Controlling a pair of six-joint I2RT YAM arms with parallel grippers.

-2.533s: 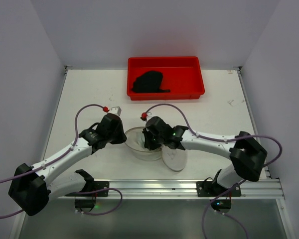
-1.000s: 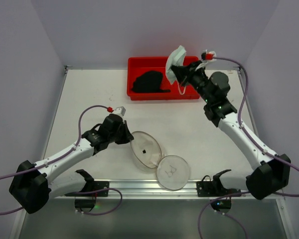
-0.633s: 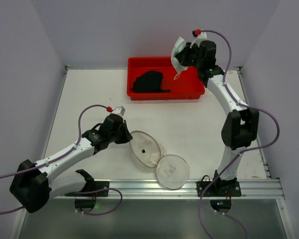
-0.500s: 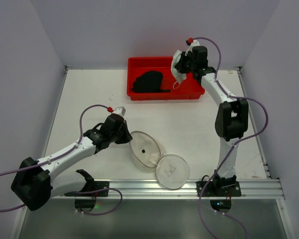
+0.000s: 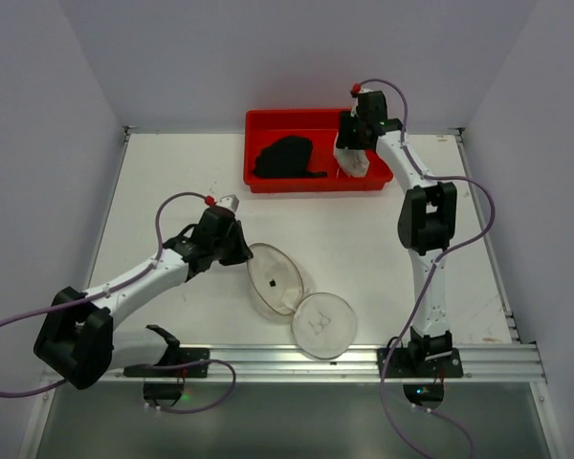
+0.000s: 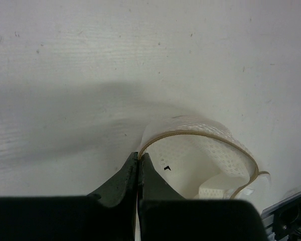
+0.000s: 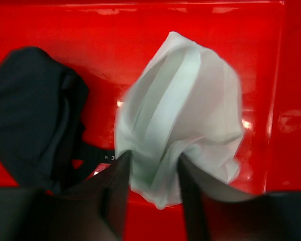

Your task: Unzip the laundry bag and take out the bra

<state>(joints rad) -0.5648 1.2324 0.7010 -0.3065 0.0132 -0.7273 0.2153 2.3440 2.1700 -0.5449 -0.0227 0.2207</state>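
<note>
**Left gripper** (image 6: 139, 159): closed on the rim of the bag (image 5: 273, 277). The bag lies unzipped and gaping near the middle of the desk's (image 5: 172, 182) near edge. Its flat lid half (image 5: 320, 325) lies against it on the right, overlapping the rail along that edge.

- Hazard: the grip takes only a thin strip of rim. A pull toward the near edge is likely to drag the whole bag, and the lid could ride further onto the rail.
- Hazard: the mesh is light and flexible, so a lift from this one point would probably fold the bag rather than raise it.

**Bra** (image 5: 285, 158): out of the bag, bunched in the right half of the red tray (image 5: 311, 184) at the desk's far edge. One strap trails toward the middle of the tray.

**Right gripper** (image 7: 154, 158): jaws parted, low over the right half of the tray. A white cup (image 7: 185, 100) stands between them, and it cannot be told whether its fabric is touching the fingers.

- Hazard: soft fabric may cling to a finger, and a fast retreat could carry the cup back out of the tray.
- Hazard: the strap lies just beside one finger, so a sideways exit could snag it and pull the bra along.
- Hazard: the arm is at long reach near the tray's walls, and a low withdrawal may knock the tray.
</note>
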